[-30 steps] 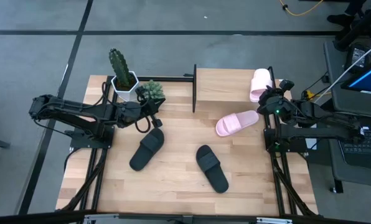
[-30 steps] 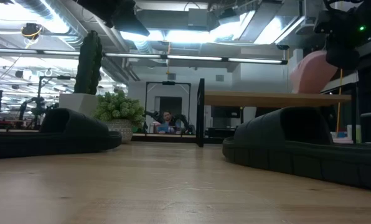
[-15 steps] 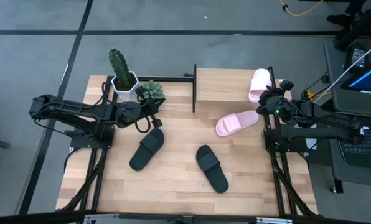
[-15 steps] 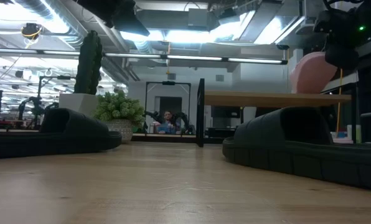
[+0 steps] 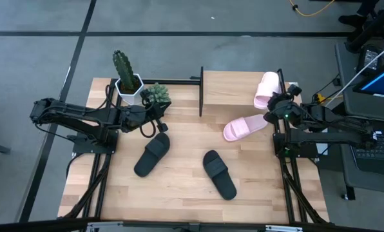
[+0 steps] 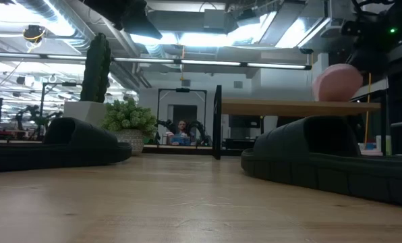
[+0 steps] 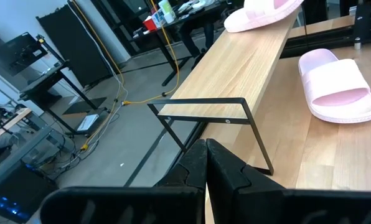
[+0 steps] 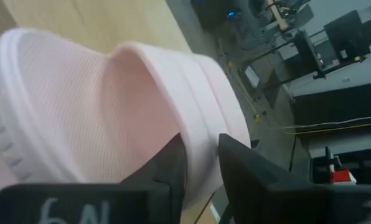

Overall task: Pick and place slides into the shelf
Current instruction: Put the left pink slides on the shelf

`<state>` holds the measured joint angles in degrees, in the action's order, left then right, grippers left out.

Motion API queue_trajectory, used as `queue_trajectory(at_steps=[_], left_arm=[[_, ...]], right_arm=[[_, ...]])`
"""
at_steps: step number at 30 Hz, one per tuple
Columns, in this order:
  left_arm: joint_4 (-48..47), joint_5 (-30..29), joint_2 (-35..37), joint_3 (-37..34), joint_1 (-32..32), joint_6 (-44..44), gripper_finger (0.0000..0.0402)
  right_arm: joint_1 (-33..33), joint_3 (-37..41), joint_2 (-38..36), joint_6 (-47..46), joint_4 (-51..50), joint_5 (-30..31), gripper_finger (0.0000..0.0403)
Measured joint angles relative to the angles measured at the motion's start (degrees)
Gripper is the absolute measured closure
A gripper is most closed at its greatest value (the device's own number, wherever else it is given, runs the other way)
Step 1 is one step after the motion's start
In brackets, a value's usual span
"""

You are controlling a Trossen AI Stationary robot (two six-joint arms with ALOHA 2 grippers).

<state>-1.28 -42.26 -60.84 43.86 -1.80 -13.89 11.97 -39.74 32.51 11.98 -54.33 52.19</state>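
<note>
The shelf (image 5: 234,90) stands at the table's far middle. One pale pink slide (image 5: 267,89) lies on the right end of its board (image 7: 248,68). My right gripper (image 5: 272,104) is open at this slide; one finger stands under the strap and one outside it. A second pink slide (image 5: 245,127) lies sole down on the table in front of the shelf. Two black slides (image 5: 152,154) (image 5: 219,174) rest on the tabletop nearer the front. My left gripper (image 5: 161,127) hangs shut and holds nothing, left of the shelf. My right gripper (image 8: 202,165) has its fingers (image 8: 238,165) on either side of the pink slide's strap (image 8: 201,134), coming from the table's right and slanting down. Whether they touch the strap, I cannot tell. The slide (image 6: 337,82) lies on the shelf's board.
A cactus in a white pot (image 5: 127,80) and a small green plant (image 5: 156,93) stand at the far left beside the shelf's black end frame (image 5: 200,90). Bare tabletop (image 5: 179,193) lies along the near edge. A desk with a screen (image 5: 375,84) sits beyond the right edge.
The pink slide on the shelf has sunk from a steeper tilt to lying lower on the board, and its end has swung a little toward the table's left. My right gripper has rolled slightly in place.
</note>
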Motion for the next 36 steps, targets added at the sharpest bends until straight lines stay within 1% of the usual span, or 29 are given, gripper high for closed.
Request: queue_trajectory(at_steps=[6,8,11,17,26,32,36], left_arm=[[0.0,0.0,0.0,0.0,0.0,0.0,0.0401],[0.0,0.0,0.0,0.0,0.0,0.0,0.0401],[0.0,0.0,0.0,0.0,0.0,0.0,0.0401],[0.0,0.0,0.0,0.0,0.0,0.2,0.0401],[0.0,0.0,0.0,0.0,0.0,0.3,0.0401],[0.0,0.0,0.0,0.0,0.0,0.4,0.0401],[0.0,0.0,0.0,0.0,0.0,0.4,0.0401]], right_arm=[[0.0,0.0,0.0,-6.8,-7.3,-0.1,0.0270],[0.0,0.0,0.0,-8.6,-8.3,-1.1,0.0261],[0.0,0.0,0.0,-8.8,-8.0,-2.8,0.0250],[0.0,0.0,0.0,-8.8,-8.2,-2.4,0.0234],[0.0,0.0,0.4,-7.1,-8.6,2.0,0.0232],[0.1,0.0,0.5,-7.5,-10.7,2.2,0.0232],[1.0,0.0,0.8,-9.9,-13.0,2.2,0.0232]])
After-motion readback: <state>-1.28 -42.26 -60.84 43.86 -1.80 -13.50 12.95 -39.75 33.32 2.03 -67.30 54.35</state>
